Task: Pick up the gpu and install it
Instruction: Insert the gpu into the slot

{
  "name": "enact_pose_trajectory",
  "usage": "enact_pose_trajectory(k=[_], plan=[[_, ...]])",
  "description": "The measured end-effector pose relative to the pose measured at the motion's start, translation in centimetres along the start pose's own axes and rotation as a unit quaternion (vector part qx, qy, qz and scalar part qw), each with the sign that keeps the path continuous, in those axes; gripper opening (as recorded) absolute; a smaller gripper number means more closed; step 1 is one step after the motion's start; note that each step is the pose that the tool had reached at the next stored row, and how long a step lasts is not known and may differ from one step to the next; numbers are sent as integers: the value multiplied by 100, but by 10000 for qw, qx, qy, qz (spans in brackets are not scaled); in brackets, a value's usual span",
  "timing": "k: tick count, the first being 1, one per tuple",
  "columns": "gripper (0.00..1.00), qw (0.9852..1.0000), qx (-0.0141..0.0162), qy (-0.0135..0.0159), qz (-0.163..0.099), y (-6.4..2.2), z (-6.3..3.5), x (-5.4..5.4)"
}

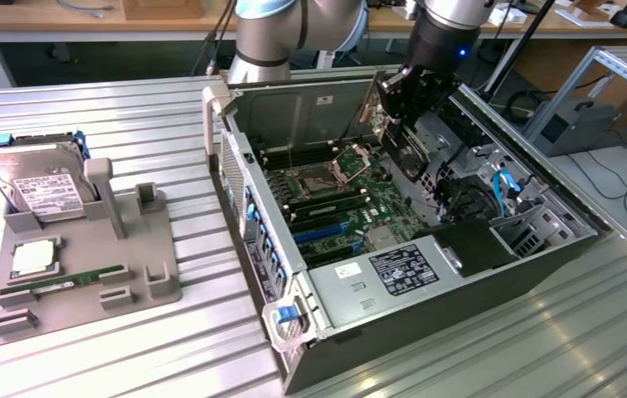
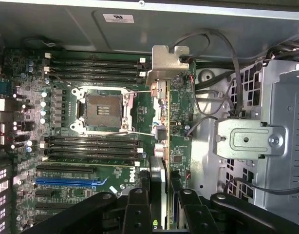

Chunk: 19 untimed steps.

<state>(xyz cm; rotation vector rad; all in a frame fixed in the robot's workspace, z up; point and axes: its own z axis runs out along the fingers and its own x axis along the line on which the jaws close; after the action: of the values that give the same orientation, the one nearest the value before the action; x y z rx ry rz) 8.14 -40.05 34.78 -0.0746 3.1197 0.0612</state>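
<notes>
The gpu [image 1: 405, 157] hangs edge-on inside the open computer case [image 1: 291, 108], a thin dark card held upright just above the motherboard [image 1: 336, 195]. My gripper [image 1: 411, 95] is shut on its upper edge. In the wrist view the gpu [image 2: 160, 134] runs as a slim strip away from the gripper [image 2: 161, 197], its pale metal bracket [image 2: 167, 62] at the far end near the case wall. Black fingers [image 2: 139, 209] clamp it from both sides. It hangs beside the CPU socket [image 2: 102, 108], over the board's edge strip.
A blue slot [image 2: 66, 181] and dark memory slots lie on the board. A metal drive cage [image 2: 247, 139] and loose cables sit beside the card. On the exterior view's left, a grey fixture [image 1: 125, 282] holds a hard drive [image 1: 42, 186] and a green RAM stick [image 1: 65, 282].
</notes>
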Motion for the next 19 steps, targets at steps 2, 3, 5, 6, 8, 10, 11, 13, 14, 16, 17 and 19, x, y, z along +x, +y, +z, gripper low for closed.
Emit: enact_pose_trajectory(k=[2,3,5,6,8,10,11,13,14,16,17,19], plan=[[27,10000,0,0,-5,0,0,0],[27,10000,-2,3,-71,0,0,0],[27,9994,-8,13,-342,0,2,0],[27,9990,-10,17,-440,0,2,0],[27,9971,-16,29,-759,0,4,0],[27,9949,-21,39,-1009,0,5,0],[27,9940,-23,43,-1095,0,6,0],[27,9885,-32,59,-1512,0,10,0],[27,9864,-35,64,-1642,0,12,0],[27,9807,-41,76,-1954,-1,15,0],[27,9773,-45,82,-2114,-1,17,0],[27,9704,-51,93,-2412,-1,19,0]])
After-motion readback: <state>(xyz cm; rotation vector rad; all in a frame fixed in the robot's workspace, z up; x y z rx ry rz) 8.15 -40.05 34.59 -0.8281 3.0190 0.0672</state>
